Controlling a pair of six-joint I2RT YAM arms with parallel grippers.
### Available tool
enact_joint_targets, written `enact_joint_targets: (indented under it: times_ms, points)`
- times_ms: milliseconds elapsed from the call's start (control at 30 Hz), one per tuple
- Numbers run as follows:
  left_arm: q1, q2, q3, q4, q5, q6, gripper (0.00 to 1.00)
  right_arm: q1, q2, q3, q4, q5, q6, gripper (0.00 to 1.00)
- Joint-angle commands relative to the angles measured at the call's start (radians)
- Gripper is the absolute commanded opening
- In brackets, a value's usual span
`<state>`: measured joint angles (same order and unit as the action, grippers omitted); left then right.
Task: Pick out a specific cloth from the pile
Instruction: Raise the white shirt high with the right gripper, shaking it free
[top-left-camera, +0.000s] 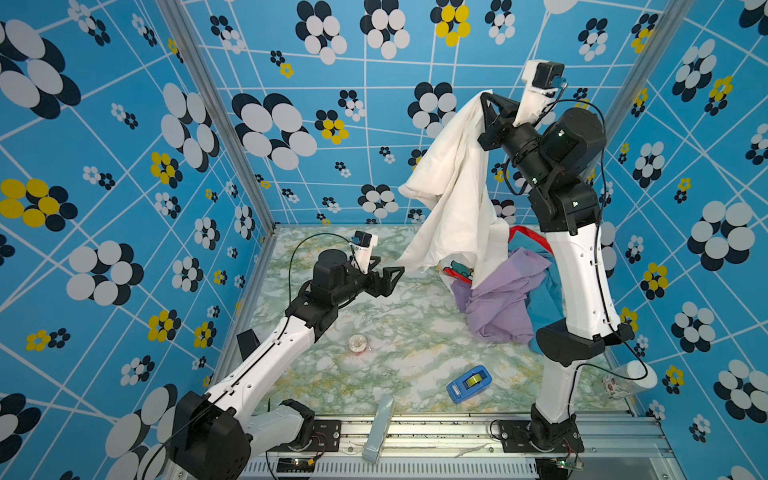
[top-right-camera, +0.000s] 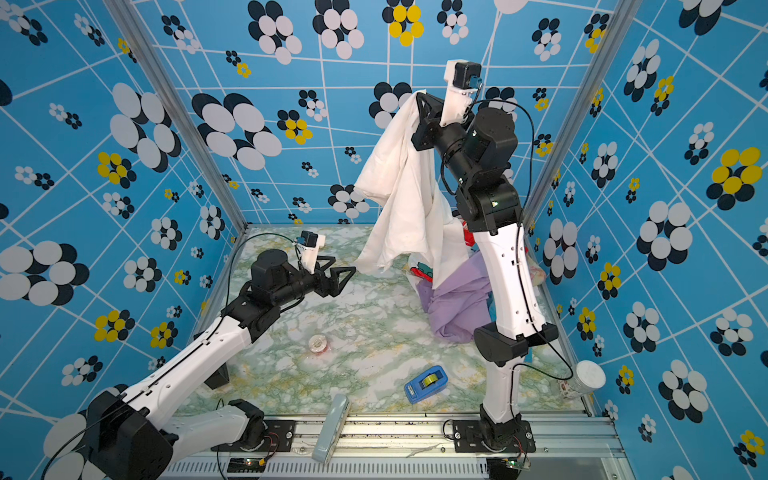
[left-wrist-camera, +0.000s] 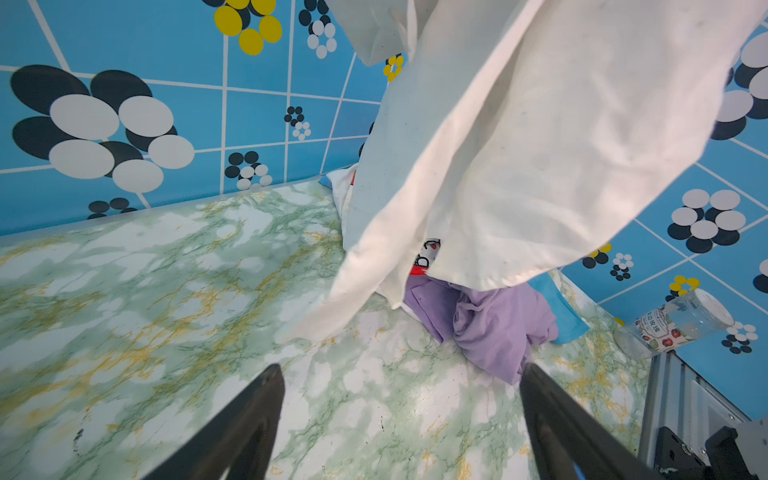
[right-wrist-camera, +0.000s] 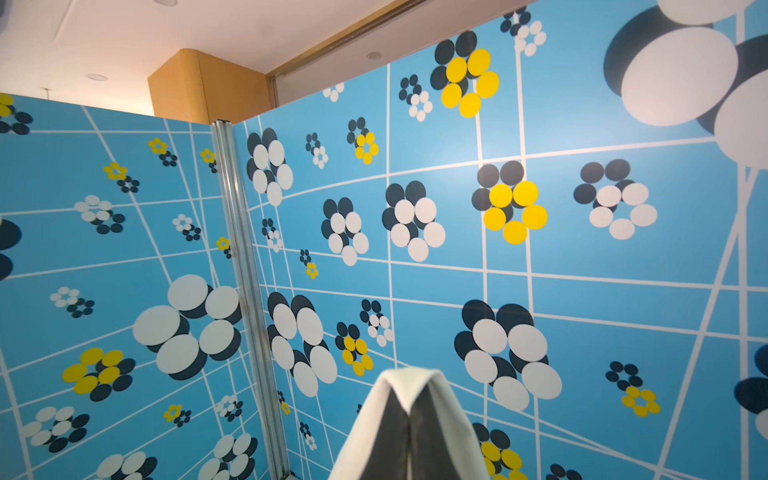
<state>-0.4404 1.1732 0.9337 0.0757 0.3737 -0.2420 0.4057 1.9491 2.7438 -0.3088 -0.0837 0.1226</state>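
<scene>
Nearest, at the front edge of the tabletop, a pale grey flat bar lies across the metal rail. Just behind it sits a blue tape dispenser, with a small clear round container farther left. A clear jar with a white lid stands upright by the right wall.

Farther in, the left end effector hovers above the marbled surface. Its jaws stand apart with nothing between them, and the left wrist view shows bare tabletop in the gap.

Beyond it, toward the right rear, lies the pile: a lilac cloth in front, sky-blue cloth beside it, a red edge behind, and a cartoon-printed white piece. In both top views the right arm's white forearm stands in front of the pile and hides part of it.

Farthest and highest, the right end effector is clamped on the cloth, whose fabric folds over its fingertips in the right wrist view. The cream-white sheet hangs in long folds, draping over the back of the pile and covering most of the printed piece. Its lowest corner reaches down near the tabletop, close to the left end effector; whether it touches I cannot tell.
</scene>
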Motion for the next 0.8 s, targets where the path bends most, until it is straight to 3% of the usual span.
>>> enact_joint_targets:
  times_ms: [0,433,767]
  points:
    - [-0.001,-0.031,-0.016,0.013,-0.018,0.019,0.9,0.01,-0.021,0.037,0.159,-0.076,0.037,0.0]
    - [0.0,-0.112,-0.045,0.001,-0.059,0.044,0.9,0.061,0.056,0.039,0.462,-0.248,0.16,0.0]
    - [0.002,-0.179,-0.08,0.001,-0.102,0.058,0.91,0.111,0.139,0.09,0.611,-0.284,0.189,0.0]
